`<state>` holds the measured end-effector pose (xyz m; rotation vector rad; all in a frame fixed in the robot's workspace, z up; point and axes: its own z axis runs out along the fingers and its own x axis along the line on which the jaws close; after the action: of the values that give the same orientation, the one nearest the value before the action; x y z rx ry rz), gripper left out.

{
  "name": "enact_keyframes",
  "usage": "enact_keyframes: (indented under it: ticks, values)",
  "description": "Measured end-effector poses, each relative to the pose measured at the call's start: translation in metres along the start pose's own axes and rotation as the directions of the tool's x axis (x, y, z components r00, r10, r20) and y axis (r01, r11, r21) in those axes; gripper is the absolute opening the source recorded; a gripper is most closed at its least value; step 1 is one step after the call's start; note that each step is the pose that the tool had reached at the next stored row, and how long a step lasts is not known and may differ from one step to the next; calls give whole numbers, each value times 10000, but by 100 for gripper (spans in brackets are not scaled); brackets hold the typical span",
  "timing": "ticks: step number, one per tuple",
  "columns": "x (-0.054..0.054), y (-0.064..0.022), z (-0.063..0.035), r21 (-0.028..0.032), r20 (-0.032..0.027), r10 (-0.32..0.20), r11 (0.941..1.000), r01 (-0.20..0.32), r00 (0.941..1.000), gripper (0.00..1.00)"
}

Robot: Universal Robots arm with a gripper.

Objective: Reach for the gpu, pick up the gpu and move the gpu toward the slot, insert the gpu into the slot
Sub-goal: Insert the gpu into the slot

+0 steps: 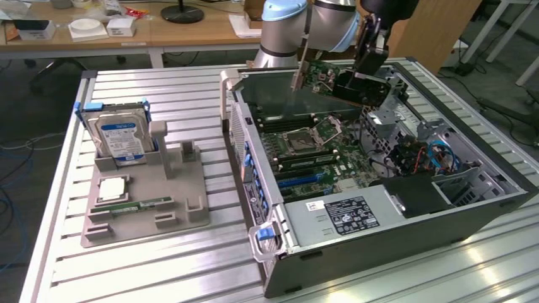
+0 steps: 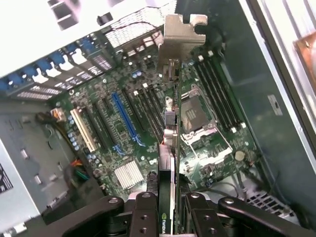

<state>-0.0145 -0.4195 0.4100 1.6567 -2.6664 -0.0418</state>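
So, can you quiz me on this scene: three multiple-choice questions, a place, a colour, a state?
1. Where is the thin dark circuit card with a pale metal bracket? A on the floor; B above the open black computer case; C in a person's hand.
2. The silver hard drive's label is: A blue and white; B red; C green.
3. The black gripper is: A open, empty; B shut on the card; C parked beside the case.
Answers: B, it hangs over the open case; A, blue on white shows; B, fingers clamp the card's edge.
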Motion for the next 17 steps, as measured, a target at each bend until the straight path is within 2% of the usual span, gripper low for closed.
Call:
enact_keyframes:
  ticks: [4,8,11,15,17]
  values:
    - [0,0,4,-9,-17,-710,9975,710,9975,26]
    - [0,0,9,-20,-32,-1408,9900,1408,9900,26]
    - [0,0,14,-29,-44,-1949,9808,1949,9808,26]
    - [0,0,17,-39,-57,-2597,9657,2597,9657,26]
    - [0,-1,19,-23,-58,-2814,9596,2814,9596,26]
